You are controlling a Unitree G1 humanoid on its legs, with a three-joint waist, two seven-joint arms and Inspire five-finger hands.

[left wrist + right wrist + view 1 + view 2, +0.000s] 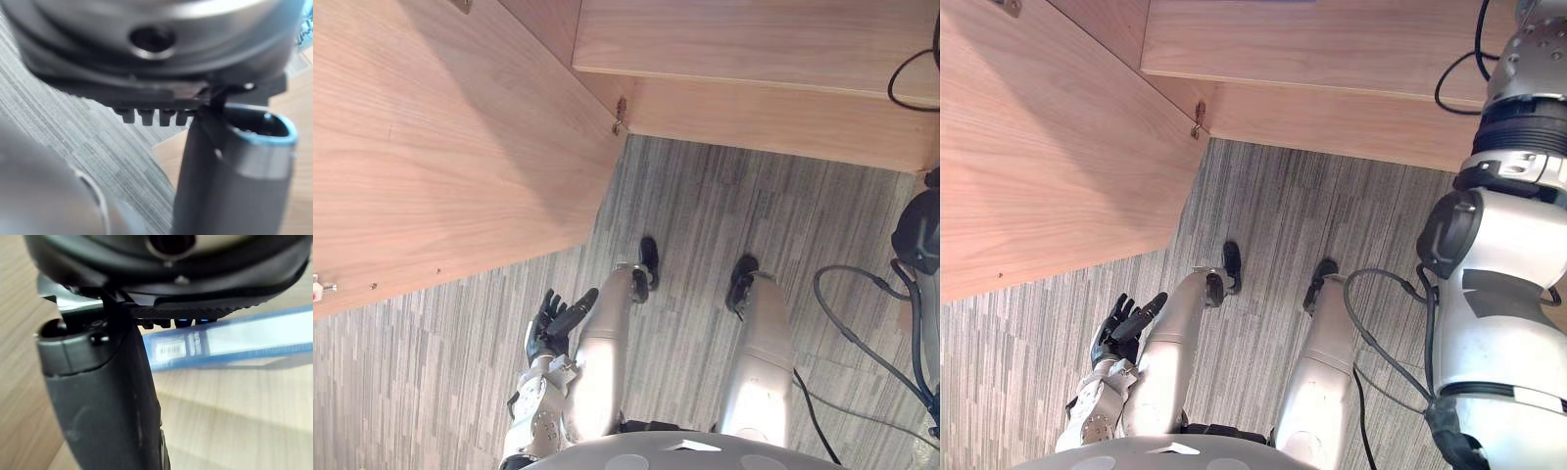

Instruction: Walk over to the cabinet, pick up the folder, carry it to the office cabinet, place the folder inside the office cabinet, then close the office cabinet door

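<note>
Right hand (103, 392): fingers straight, thumb apart, grips nothing. Left hand (551, 328): hangs loose, empty. Flat blue translucent plastic folder (254, 340): lies on pale wooden shelf (234, 401) just past right fingertips. Seemingly placed; leaves closing open light-wood cabinet door (440, 147).

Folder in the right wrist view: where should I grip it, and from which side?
Likely the long labelled spine of the folder, which faces the right hand. It lies flat on the wooden surface, so come in level from that side and pinch across its thickness.
</note>
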